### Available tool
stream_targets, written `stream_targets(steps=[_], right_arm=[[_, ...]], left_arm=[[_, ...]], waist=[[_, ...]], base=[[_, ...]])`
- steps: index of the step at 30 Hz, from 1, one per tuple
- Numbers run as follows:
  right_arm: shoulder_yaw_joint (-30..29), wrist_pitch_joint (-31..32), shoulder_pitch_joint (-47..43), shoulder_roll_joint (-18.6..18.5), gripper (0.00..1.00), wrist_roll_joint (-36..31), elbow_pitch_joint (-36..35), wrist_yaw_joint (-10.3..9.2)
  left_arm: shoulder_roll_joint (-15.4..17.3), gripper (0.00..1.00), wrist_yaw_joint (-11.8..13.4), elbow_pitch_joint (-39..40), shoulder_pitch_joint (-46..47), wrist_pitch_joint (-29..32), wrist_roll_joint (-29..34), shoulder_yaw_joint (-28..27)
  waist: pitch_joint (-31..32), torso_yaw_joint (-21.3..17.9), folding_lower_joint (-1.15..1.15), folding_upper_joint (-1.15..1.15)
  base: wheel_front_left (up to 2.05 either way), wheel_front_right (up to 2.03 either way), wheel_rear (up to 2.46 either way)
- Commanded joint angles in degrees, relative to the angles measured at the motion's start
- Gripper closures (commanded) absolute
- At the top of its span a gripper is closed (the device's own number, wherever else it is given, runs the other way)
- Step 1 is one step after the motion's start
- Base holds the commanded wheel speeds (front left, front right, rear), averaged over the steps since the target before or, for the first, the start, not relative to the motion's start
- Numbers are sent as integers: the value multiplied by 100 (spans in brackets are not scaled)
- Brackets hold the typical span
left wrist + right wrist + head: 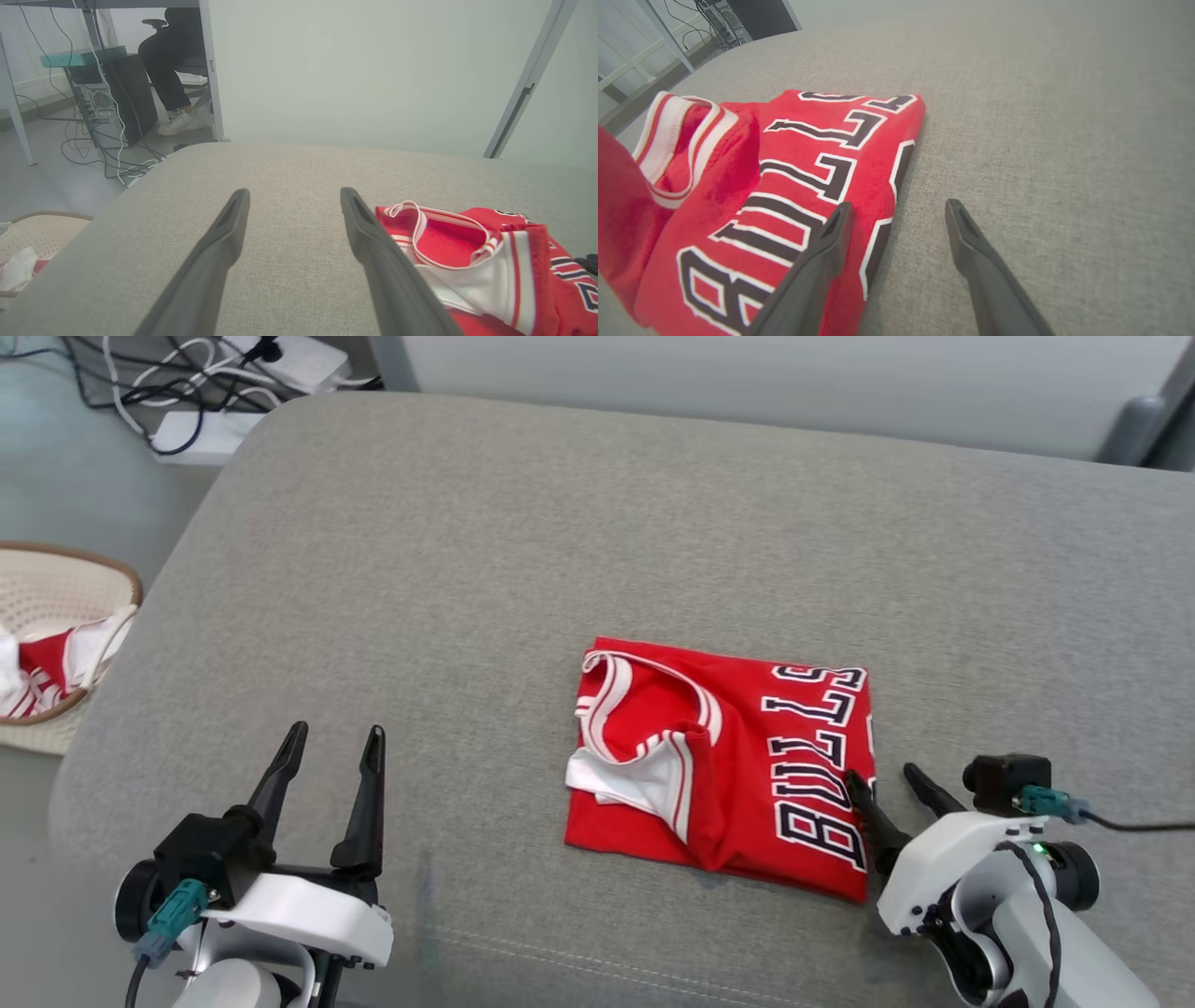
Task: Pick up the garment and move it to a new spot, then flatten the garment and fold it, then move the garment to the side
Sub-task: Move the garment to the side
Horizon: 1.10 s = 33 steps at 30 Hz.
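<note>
Garment (724, 765) lies folded on the grey cushion (560, 523); your right gripper (879, 775) stands wide, empty, straddling its edge; left gripper (337, 731) wide, well apart.

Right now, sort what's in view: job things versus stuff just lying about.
Job: folded red jersey; left gripper, open; right gripper, open at the jersey's edge.
Lying about: basket of clothes; floor cables.
</note>
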<state>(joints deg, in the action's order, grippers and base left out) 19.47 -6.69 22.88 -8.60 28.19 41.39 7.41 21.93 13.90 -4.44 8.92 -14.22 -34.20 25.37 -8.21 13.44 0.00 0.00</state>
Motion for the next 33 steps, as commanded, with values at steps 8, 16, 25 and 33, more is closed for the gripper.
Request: stream_targets(steps=[8,16,25,33], right_arm=[[693,740,657,111,100,1153,507,8],[1616,411,1050,-747,100,1246,-448,8],[2105,608,1231,-1822,100,842,-1756,8],[1860,1005,1127,-2409,100,710,-2543,8]], left_arm=[[-34,0,-128,-45,403,-67,94,-244],[-161,0,-219,-85,378,-75,185,-379],[-300,0,-402,-14,453,-77,398,-415],[-334,0,-573,16,662,-77,534,-308]], waist=[[-217,408,0,0],[-245,216,0,0],[-231,-480,0,0],[-402,-1256,0,0]], base=[[0,0,0],[0,0,0],[0,0,0],[0,0,0]])
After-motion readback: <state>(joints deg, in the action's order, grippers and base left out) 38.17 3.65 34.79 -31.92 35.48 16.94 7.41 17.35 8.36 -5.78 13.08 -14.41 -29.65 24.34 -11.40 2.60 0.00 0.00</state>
